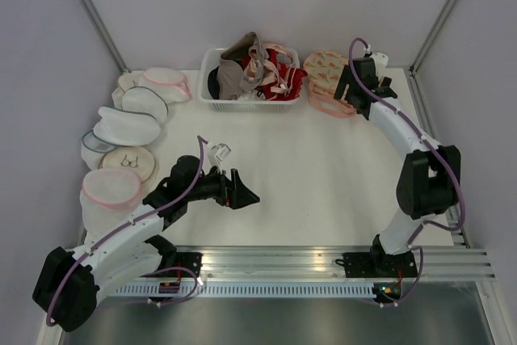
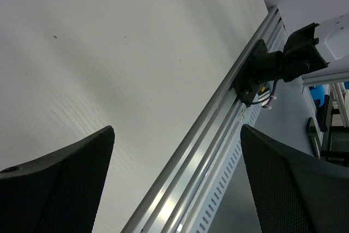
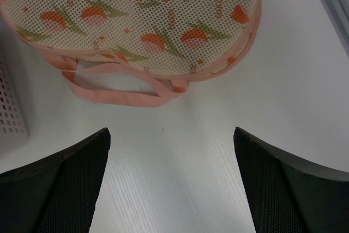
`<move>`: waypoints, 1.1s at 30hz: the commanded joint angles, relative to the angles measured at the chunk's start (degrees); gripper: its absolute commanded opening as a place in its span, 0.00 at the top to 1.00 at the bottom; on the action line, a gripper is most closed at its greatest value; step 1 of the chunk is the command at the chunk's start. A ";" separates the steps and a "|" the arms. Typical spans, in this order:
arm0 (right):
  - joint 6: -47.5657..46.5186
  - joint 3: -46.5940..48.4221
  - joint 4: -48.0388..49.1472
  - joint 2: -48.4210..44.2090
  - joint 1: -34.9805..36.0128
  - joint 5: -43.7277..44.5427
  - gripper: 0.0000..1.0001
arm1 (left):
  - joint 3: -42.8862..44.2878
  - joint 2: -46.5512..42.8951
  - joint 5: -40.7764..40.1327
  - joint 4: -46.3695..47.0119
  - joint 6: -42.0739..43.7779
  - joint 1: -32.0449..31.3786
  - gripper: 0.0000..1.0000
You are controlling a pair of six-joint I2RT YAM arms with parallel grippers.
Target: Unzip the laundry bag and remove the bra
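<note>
The laundry bag (image 1: 323, 69) is a peach pouch with a flower print and lies at the back right of the table, beside the basket. In the right wrist view the laundry bag (image 3: 136, 20) fills the top, zipped shut, with its pink strap loop (image 3: 117, 88) lying on the table toward me. My right gripper (image 3: 172, 151) is open and empty, just short of the strap, over bare table; it also shows in the top view (image 1: 347, 90) at the bag's near edge. My left gripper (image 1: 242, 191) is open and empty over the table's middle. The bra is hidden.
A white basket (image 1: 212, 96) of red, pink and grey garments stands at the back centre, and its corner shows in the right wrist view (image 3: 11, 107). Several white mesh pouches (image 1: 129, 123) lie along the left edge. The aluminium rail (image 2: 218, 124) runs along the near edge.
</note>
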 commanded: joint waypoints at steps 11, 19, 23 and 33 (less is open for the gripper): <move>20.58 -6.45 18.07 10.39 -15.46 -15.97 0.02 | -5.44 -6.00 -3.02 2.75 -3.30 -0.17 0.00; 26.21 -8.75 27.85 16.71 -18.10 -25.20 0.05 | -5.44 -6.70 -3.55 2.04 -4.18 -0.17 0.00; 28.15 -9.97 32.33 16.99 -19.07 -30.73 0.07 | -5.80 -7.58 -3.90 1.78 -4.53 -0.17 0.00; 29.81 -17.18 33.31 7.85 -19.42 -35.13 0.07 | -6.59 -7.32 -4.52 1.96 -4.88 -0.17 0.00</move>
